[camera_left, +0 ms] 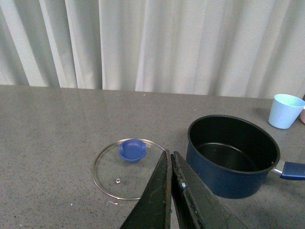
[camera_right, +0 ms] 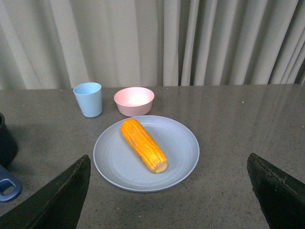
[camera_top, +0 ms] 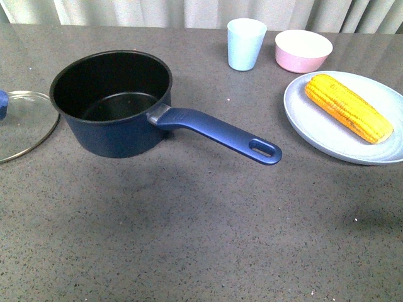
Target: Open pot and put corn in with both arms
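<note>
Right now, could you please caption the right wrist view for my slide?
Open right gripper faces the corn on its plate; cup and bowl beyond.

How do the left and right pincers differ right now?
The left pincer is shut, its fingers almost touching, while the right pincer is spread wide open. The left pincer points between the glass lid and the pot, while the right pincer faces the corn lying on its plate. Both are empty, and neither shows in the front view.
</note>
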Action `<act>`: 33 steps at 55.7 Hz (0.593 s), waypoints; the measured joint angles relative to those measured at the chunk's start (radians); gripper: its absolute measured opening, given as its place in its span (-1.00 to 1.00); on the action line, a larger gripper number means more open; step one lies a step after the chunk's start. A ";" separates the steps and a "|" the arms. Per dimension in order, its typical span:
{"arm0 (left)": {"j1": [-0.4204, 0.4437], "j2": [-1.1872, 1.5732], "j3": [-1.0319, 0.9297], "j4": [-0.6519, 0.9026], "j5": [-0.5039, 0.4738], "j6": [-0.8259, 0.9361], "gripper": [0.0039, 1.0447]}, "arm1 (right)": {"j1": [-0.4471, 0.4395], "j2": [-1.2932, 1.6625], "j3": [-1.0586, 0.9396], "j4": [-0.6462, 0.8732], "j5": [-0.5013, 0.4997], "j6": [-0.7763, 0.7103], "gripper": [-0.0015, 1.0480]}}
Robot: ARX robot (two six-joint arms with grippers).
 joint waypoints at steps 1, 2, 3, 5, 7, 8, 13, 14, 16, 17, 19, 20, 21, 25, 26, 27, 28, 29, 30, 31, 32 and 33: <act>0.000 0.000 0.000 0.000 0.000 0.000 -0.86 | 0.000 0.000 0.000 0.000 0.000 0.000 0.83; 0.000 0.000 0.000 0.000 0.000 0.000 -0.83 | 0.000 0.000 0.000 0.000 0.000 0.000 0.83; 0.000 0.000 0.000 0.000 0.000 0.001 -0.76 | 0.000 0.000 0.000 0.000 0.000 0.000 0.83; 0.000 0.000 0.000 0.000 0.000 0.001 -0.59 | 0.000 0.000 0.000 0.000 0.000 0.000 0.83; 0.000 0.000 0.000 0.000 0.000 0.001 -0.45 | 0.000 0.000 0.000 0.000 0.000 0.000 0.83; 0.000 0.000 0.000 0.000 0.000 0.001 -0.38 | 0.000 0.000 0.000 0.000 0.000 0.000 0.83; 0.000 0.000 0.000 0.000 0.000 0.001 -0.11 | 0.000 0.000 0.000 0.000 0.000 0.000 0.83; 0.000 0.000 0.000 0.000 0.000 0.001 -0.04 | 0.000 0.000 0.000 0.000 0.000 0.000 0.83; 0.000 0.000 0.000 0.000 0.000 0.001 0.06 | 0.000 0.000 0.000 0.000 0.000 0.000 0.83; 0.000 0.000 0.000 0.000 0.000 0.001 0.13 | 0.000 0.000 0.000 0.000 0.000 0.000 0.83; 0.000 0.000 0.000 0.000 0.000 0.001 0.23 | 0.000 0.000 0.000 0.000 0.000 0.000 0.83; 0.000 0.000 0.000 0.000 0.000 0.001 0.30 | 0.000 0.000 0.000 0.000 0.000 0.000 0.83; 0.000 0.000 0.000 0.000 0.000 0.001 0.33 | 0.000 0.000 0.000 0.000 0.000 0.000 0.83; 0.000 0.000 0.000 0.000 0.000 0.001 0.56 | 0.000 0.000 0.000 0.000 0.000 0.000 0.83; 0.000 0.000 0.000 0.000 0.000 0.001 0.60 | 0.000 0.000 0.000 0.000 0.000 0.000 0.83; 0.000 0.000 0.000 0.000 0.000 0.001 0.67 | 0.000 0.000 0.000 0.000 0.000 0.000 0.83; 0.000 0.000 0.000 0.000 0.000 0.001 0.73 | 0.000 0.000 0.000 0.000 0.000 0.000 0.83; 0.000 0.000 0.000 0.000 0.000 0.001 0.83 | 0.000 0.000 0.000 0.000 0.000 0.000 0.83; 0.000 0.000 0.000 0.000 0.000 0.002 0.87 | 0.000 0.000 0.000 0.000 0.000 0.000 0.83; 0.000 0.000 0.000 0.000 0.000 0.003 0.85 | 0.000 0.000 0.000 0.000 0.000 0.000 0.83; 0.000 0.000 0.000 0.000 0.000 0.003 0.83 | 0.000 0.000 0.000 0.000 0.000 0.000 0.83; 0.000 0.000 0.000 0.000 0.000 0.003 0.83 | 0.000 0.000 0.000 0.000 0.000 0.000 0.83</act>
